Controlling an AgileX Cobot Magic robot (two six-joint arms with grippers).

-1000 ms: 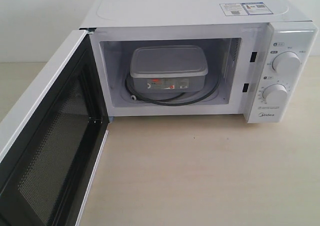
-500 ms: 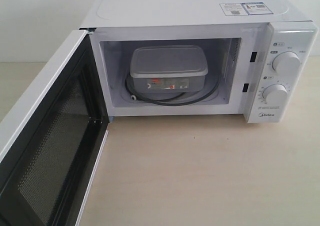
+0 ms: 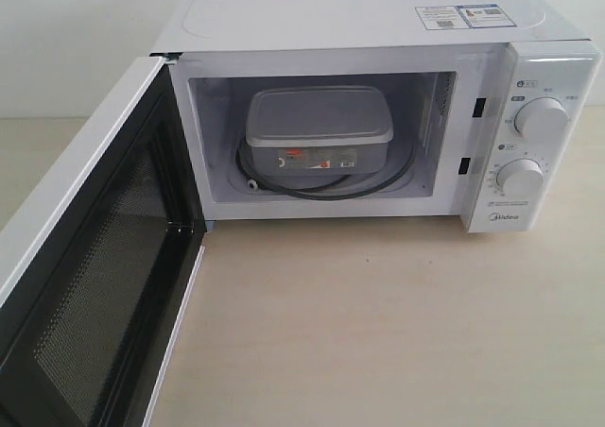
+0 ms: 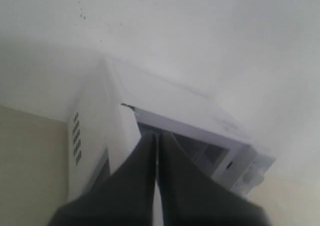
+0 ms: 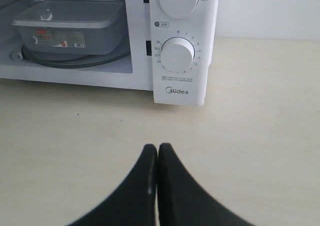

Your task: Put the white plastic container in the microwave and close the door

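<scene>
inside microwave (image 3: 359,11): white plastic container (image 3: 319,129) unmoved | door (image 3: 85,285) still open | left tool (image 4: 156,138), right tool (image 5: 158,150) clenched, empty

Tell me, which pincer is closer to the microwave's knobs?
Right. The right pincer hangs above the table, straight in front of the knobs. The left pincer is out past the vented side of the microwave, far from them.

Nothing but the left pincer moves from the earlier pictures to now. In the exterior view the white plastic container (image 3: 319,129) sits on the very same spot inside the microwave (image 3: 359,11). The door (image 3: 95,285) hangs open just as wide as before. Nothing on the tabletop (image 3: 378,333) shifts, comes or goes. The wrist views have no earlier picture to check against.
</scene>
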